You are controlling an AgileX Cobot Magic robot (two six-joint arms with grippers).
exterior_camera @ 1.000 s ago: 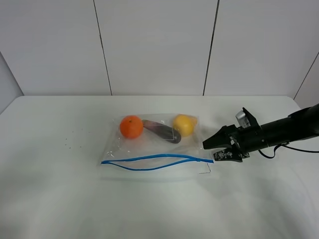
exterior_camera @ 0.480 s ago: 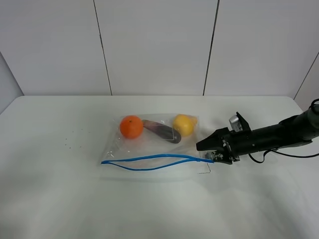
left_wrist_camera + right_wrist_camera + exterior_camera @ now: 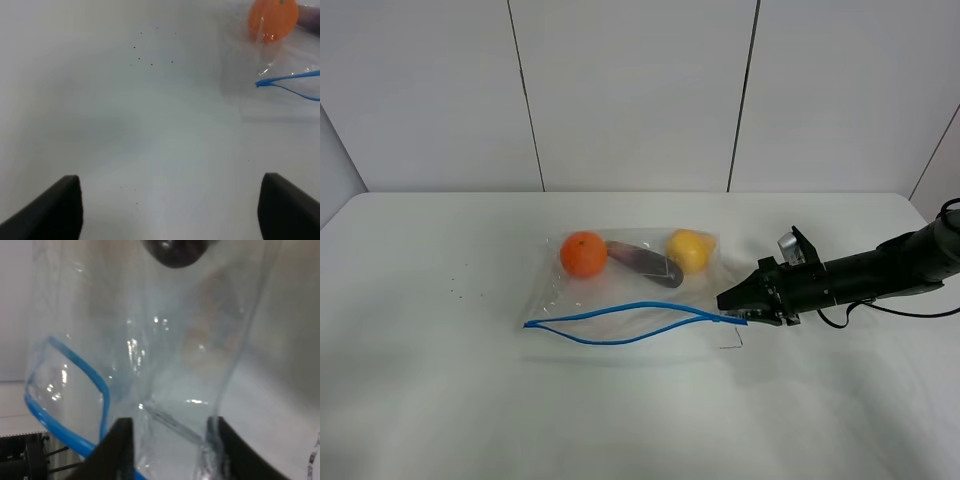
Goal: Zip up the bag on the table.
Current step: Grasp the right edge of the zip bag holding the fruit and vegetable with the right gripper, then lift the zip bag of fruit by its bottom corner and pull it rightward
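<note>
The clear bag (image 3: 620,295) lies flat on the white table (image 3: 430,400), its blue zipper strip (image 3: 620,310) gaping open along the near edge. An orange (image 3: 584,254), a dark long item (image 3: 642,262) and a yellow fruit (image 3: 688,250) lie inside. My right gripper (image 3: 728,303) is at the bag's right corner by the strip's end. In the right wrist view its fingers (image 3: 122,447) stand partly apart with crinkled plastic (image 3: 165,390) and the blue strip (image 3: 95,382) between them. My left gripper (image 3: 170,200) is open and empty over bare table, left of the bag (image 3: 280,55).
A few dark specks (image 3: 460,280) mark the table to the left of the bag. A white panelled wall (image 3: 630,90) stands behind the table's far edge. The right arm (image 3: 880,272) stretches in low from the right side.
My right gripper moved left to the bag's right corner and its jaws narrowed. The two strands of the zipper strip have spread apart and the opening gapes wider.
</note>
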